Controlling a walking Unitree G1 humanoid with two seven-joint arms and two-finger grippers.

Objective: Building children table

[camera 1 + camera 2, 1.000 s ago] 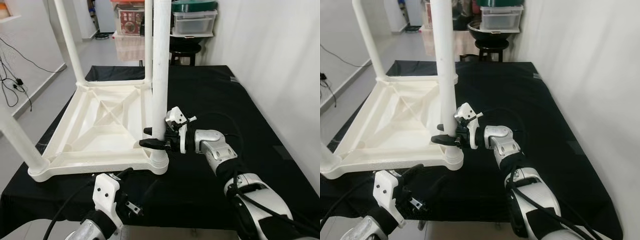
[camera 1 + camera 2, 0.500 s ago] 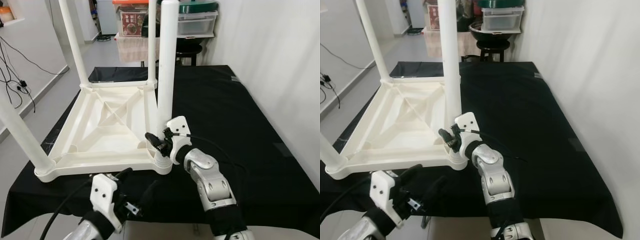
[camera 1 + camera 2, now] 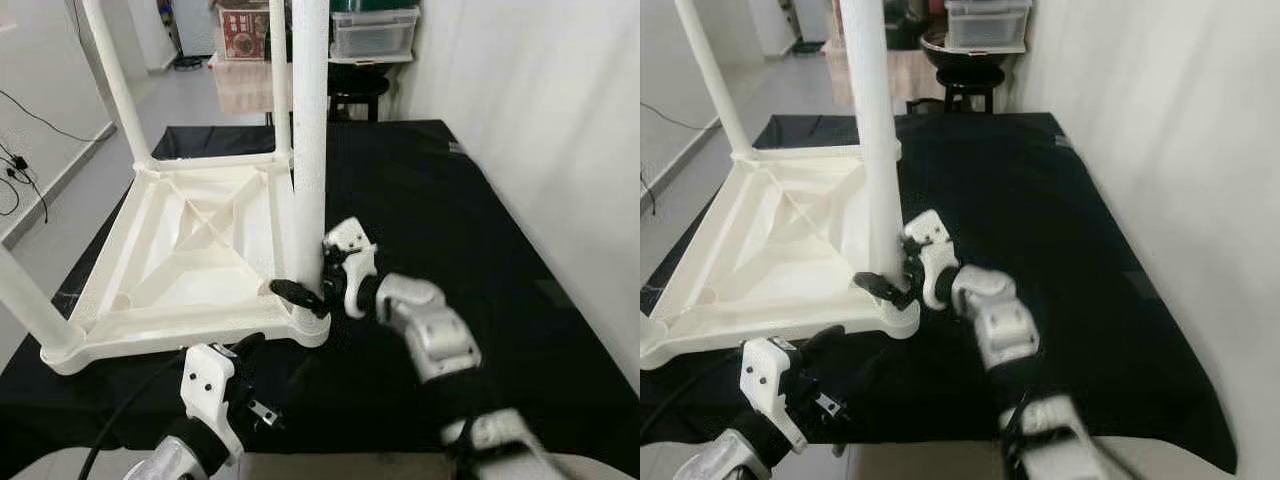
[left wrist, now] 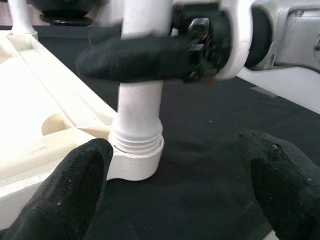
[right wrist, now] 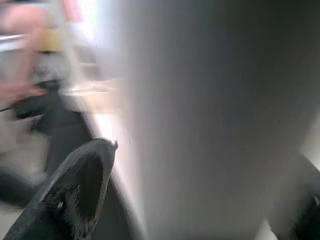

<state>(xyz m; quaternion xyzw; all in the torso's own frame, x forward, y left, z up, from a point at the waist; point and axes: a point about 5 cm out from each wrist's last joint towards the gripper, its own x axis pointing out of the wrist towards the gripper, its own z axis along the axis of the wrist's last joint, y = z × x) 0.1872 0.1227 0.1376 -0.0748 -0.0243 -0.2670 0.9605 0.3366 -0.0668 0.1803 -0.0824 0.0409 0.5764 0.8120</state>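
A: Where is the workpiece; orientation?

B: White moulded-plastic children's table top [image 3: 190,250] lies upside down on the black-cloth-covered table [image 3: 480,230], ribbed underside up; white round plastic legs stand upright in its corner sockets; the near-right white tubular leg [image 3: 308,150] is seated in the threaded socket collar [image 4: 136,150] at the corner nearest the robot.

A: Grippers?

B: Right gripper [image 3: 308,283] is at that leg just above the collar, fingers either side of the tube but open with a gap, not clamped on the leg; right wrist view is blurred, leg surface close between the black fingers [image 5: 80,190]; left gripper [image 4: 175,190] hangs low at the table's near edge, fingers apart, nothing between them, looking at the same collar.

A: Handling?

B: Judgement only: hollow plastic, light and stiff; smooth tube, likely slippery when twisted; grip low near the collar, where the lever is short; the top may slide on the cloth, so steady the frame rim with the free arm.

A: Containers?

B: Clear lidded plastic storage boxes [image 3: 378,32] stacked in the background beyond the table; contents cannot be told; a round black stool [image 3: 962,45] stands beside.
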